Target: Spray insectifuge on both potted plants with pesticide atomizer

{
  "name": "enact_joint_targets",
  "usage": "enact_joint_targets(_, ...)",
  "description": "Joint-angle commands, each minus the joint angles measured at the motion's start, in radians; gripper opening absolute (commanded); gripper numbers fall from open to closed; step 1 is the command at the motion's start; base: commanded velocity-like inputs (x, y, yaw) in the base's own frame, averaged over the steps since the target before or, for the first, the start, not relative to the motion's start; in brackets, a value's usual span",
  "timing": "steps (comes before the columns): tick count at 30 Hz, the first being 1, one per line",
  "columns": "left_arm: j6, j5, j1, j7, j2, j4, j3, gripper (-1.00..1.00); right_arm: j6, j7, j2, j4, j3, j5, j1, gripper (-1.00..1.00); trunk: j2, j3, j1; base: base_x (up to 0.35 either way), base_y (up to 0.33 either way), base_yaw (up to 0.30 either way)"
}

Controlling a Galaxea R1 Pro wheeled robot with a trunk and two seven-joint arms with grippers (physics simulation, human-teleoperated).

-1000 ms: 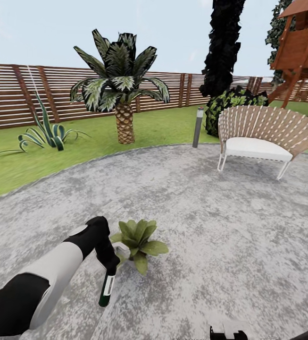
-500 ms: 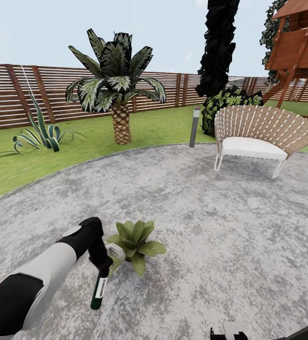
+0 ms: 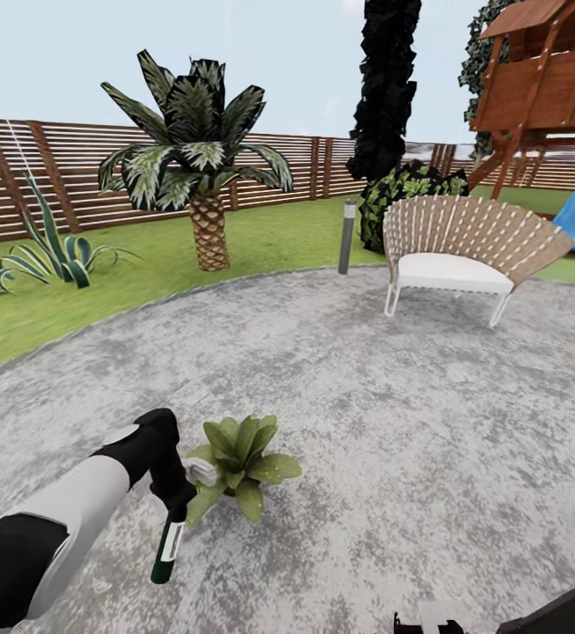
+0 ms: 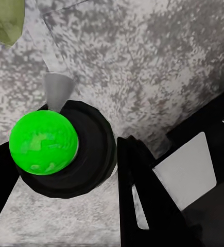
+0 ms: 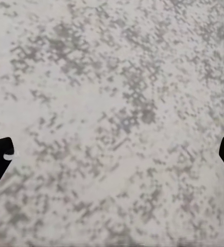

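**Holding the spray bottle just beside the potted plant, nozzle end toward the leaves**

Starting at the left of the head view, the left gripper (image 3: pixel 174 504) is closed around the spray bottle (image 3: pixel 167 548), a dark green bottle with a white label. Its long axis runs nearly upright with a slight tilt, the body hanging below the fingers toward the paving. In the left wrist view the bottle (image 4: pixel 60 149) is seen end-on, a bright green knob over a round black collar, with a dark finger (image 4: pixel 142 195) pressed against its side. A pale cone sticks out from the collar toward a scrap of green leaf at the frame's corner; I take it for the nozzle, though the render is too coarse to be sure.

Just right of the gripper sits the potted plant (image 3: pixel 239 453), a low rosette on the grey patio (image 3: pixel 393 396), its nearest leaves almost touching the wrist. So the plant lies to the gripper's right and slightly beyond it. The left arm is plainly the nearer one, and the coming spray likely depends on turning the nozzle squarely over the rosette.

Well to the plant's right, the right gripper (image 5: pixel 112 154) hangs over bare paving. Its two dark fingertips stand far apart at the frame edges, with nothing between them.
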Motion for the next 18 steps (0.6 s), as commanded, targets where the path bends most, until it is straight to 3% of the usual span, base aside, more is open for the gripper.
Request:
enact_joint_targets(1,0.011,-0.004,0.001,-0.009,0.009,-0.002,0.0,-1.0,-0.003,-0.003,0.0,0.001,0.008,-0.008,0.0,1.0,0.0,-0.001,0.0,0.006,0.0,-0.112)
enact_joint_targets(4,0.01,-0.004,0.005,-0.011,0.018,-0.01,0.0,-1.0,-0.003,-0.003,0.0,0.001,0.008,-0.008,-0.001,1.0,0.0,-0.001,0.0,0.164,0.042,-0.038)
enact_joint_targets(10,0.009,-0.004,0.008,-0.01,0.008,-0.007,0.004,-1.0,-0.003,-0.003,-0.002,0.001,0.008,-0.008,-0.001,1.0,0.0,-0.001,0.0,0.121,0.059,-0.003)
enact_joint_targets(15,-0.001,-0.005,0.101,-0.007,0.023,-0.012,0.001,-1.0,-0.003,-0.003,-0.003,0.001,0.008,-0.008,-0.001,1.0,0.0,-0.001,0.0,0.001,0.0,0.0)
enact_joint_targets(18,-0.003,-0.005,0.126,-0.004,0.022,-0.015,-0.001,-1.0,-0.003,-0.003,-0.003,0.001,0.008,-0.008,-0.001,1.0,0.0,-0.001,0.0,0.0,0.0,0.0)
